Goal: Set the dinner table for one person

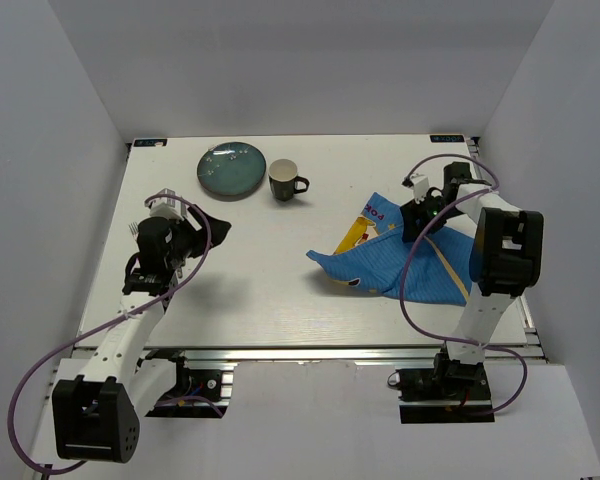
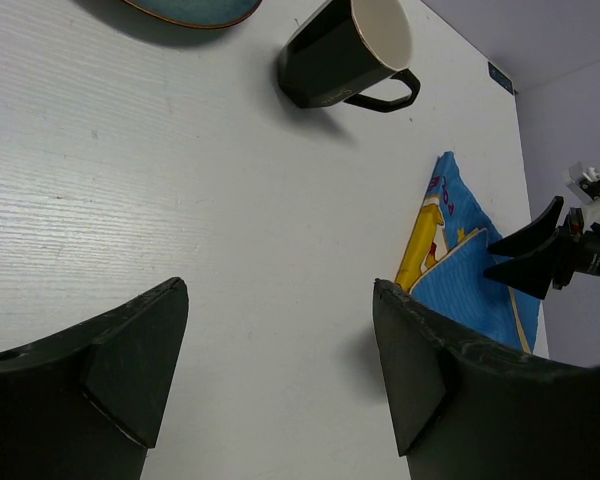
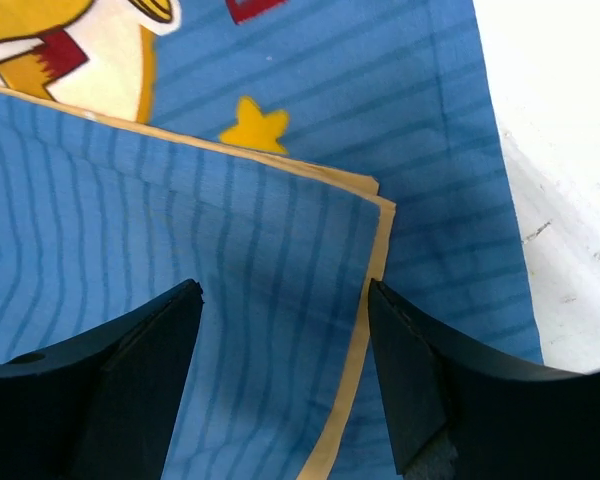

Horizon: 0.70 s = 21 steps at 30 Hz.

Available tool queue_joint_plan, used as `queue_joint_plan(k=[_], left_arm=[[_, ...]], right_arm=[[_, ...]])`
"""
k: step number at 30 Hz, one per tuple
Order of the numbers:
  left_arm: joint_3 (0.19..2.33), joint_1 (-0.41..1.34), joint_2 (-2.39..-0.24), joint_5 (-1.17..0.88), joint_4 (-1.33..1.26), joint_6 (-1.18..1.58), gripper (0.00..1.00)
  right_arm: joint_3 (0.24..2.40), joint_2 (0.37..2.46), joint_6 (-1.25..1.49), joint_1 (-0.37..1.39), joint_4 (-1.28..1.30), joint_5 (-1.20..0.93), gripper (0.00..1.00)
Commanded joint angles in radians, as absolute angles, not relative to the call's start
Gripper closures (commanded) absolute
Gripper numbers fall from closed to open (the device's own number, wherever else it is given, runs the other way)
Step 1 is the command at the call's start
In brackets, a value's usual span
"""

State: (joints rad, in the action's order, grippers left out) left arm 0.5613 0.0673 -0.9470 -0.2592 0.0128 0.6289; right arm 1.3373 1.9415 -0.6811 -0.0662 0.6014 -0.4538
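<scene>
- The dinner table (image 1: 280,300) filled the middle of the top view, its silver rail along the lower edge.
- The blue striped placemat (image 1: 400,265) lay right of centre, folded over on itself.
- My right gripper (image 3: 283,300) hung over that fold, jaws spread, pinching nothing.
- My left gripper (image 2: 280,300) hovered at the left over bare tabletop, also spread and empty.
- The plate (image 1: 232,169) and mug (image 1: 285,180) sat in the upper middle.
- Risk as I judged it: catching 2 layers at the fold would have dragged the mat along bunched up.
</scene>
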Motion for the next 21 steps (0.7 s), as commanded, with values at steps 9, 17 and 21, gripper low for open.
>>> queue_joint_plan(k=[9,17,21], left_arm=[[0.565,0.069,-0.914,-0.276,-0.012,0.629,0.15],[0.560,0.069,-0.908,-0.281,-0.018,0.637,0.14],[0.565,0.069,-0.907,-0.279,-0.012,0.637,0.14]], right_arm=[[1.347,1.947,-0.627,-0.101,0.520,-0.394,0.30],[1.342,1.976,-0.647,-0.106,0.566,-0.463,0.38],[1.328,1.980,-0.655,-0.106,0.587,-0.508,0.47]])
